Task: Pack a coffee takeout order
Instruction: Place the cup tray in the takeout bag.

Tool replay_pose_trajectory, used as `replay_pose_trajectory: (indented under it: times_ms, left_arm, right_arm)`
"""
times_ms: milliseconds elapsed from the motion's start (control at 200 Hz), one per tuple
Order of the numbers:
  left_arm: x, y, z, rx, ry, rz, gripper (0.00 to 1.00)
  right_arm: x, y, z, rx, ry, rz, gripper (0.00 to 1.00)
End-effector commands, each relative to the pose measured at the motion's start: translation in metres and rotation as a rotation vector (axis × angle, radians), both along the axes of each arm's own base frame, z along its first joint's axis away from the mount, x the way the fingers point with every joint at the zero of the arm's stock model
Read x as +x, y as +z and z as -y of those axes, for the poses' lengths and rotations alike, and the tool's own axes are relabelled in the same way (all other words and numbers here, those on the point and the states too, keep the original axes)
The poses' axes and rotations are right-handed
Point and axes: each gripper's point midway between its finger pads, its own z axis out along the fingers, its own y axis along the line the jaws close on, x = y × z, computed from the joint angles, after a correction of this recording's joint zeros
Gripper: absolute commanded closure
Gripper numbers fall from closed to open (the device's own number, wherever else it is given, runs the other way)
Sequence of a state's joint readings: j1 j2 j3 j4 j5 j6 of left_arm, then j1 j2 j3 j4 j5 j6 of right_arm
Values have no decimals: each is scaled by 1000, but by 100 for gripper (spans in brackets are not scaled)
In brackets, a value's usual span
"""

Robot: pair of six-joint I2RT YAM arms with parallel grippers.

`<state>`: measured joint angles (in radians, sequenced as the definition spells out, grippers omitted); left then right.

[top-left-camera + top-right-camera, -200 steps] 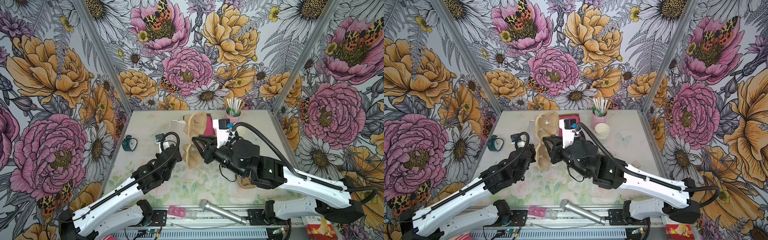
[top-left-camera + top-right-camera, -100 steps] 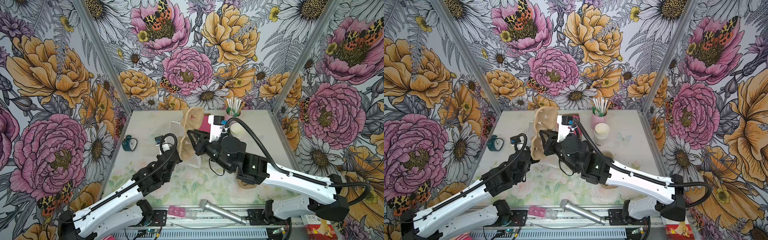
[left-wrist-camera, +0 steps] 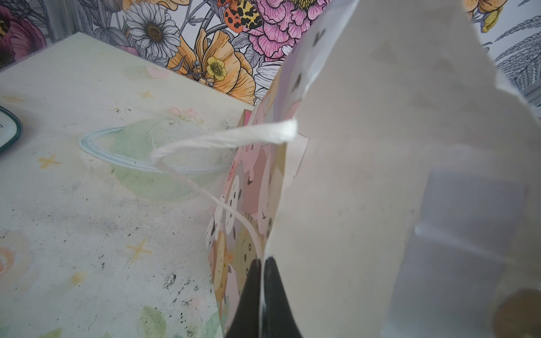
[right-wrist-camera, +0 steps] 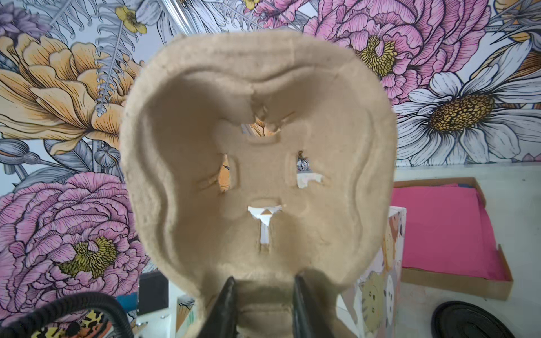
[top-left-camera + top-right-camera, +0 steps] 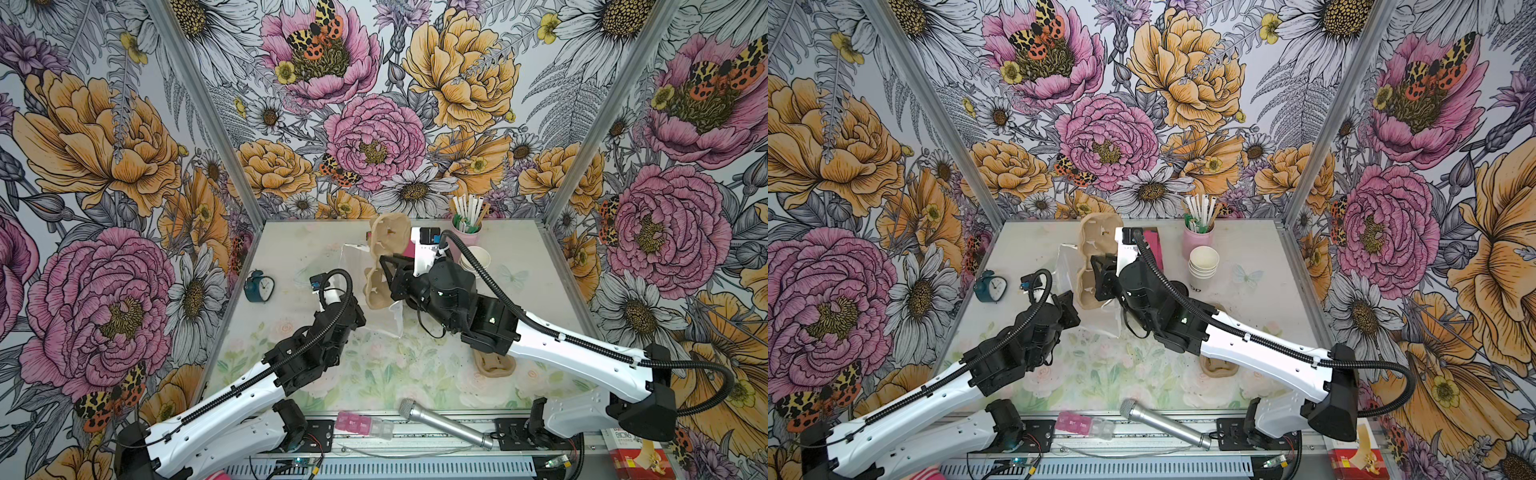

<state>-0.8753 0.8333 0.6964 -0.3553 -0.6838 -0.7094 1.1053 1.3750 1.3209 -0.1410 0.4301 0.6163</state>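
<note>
Carrier (image 5: 388, 232) first: in both top views my right gripper (image 5: 386, 270) is clamped on its waist, so it stands with its long axis upright at the mouth of the bag (image 5: 388, 322). Whether its lower end is already inside I can't tell. My left gripper (image 5: 1073, 309) sits just near-left of that, closed tight on the bag's rim. The order itself is untouched. The cups (image 5: 1203, 266), one nested stack whose number I can't settle, stand near the right gripper, off to its right. The napkin (image 5: 1156, 245) lies just beyond it. Both are well apart from the left gripper, so I judge the right arm the nearer one. Carriers count two: the one held and a second carrier (image 5: 494, 365) on the table under the right forearm.

Left wrist view: the fingertips are pinched shut on the bag's edge, and one white cord handle (image 3: 222, 140) loops out ahead. No cup, lid or napkin shows here.

Right wrist view: the jaws grip the carrier from both sides, and one of its wells fills the view ahead. Past it the pink napkin rests flat in a cardboard tray (image 4: 456, 281). One black lid (image 4: 468, 322) lies on the table nearer the gripper than the tray. The coming move, I judge, turns on lowering the carrier end-first into the bag beneath it.
</note>
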Motion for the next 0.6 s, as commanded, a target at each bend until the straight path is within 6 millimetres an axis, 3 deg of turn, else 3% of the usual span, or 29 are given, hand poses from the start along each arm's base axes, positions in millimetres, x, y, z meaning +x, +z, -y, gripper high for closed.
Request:
replay_pose_trajectory:
  times_ms: [0, 140, 270, 595]
  left_arm:
    - [0, 3, 10, -52, -25, 7, 100]
    - [0, 2, 13, -53, -24, 2, 100]
    - [0, 0, 17, -54, -32, 0, 100]
    - [-1, -1, 18, -56, -38, -1, 100]
  right_arm:
    - [-6, -20, 6, -145, -18, 32, 93]
    - [-19, -30, 7, -197, -31, 44, 93]
    - [-31, -46, -6, -229, 1, 23, 93]
    - [-40, -90, -13, -307, 12, -54, 93]
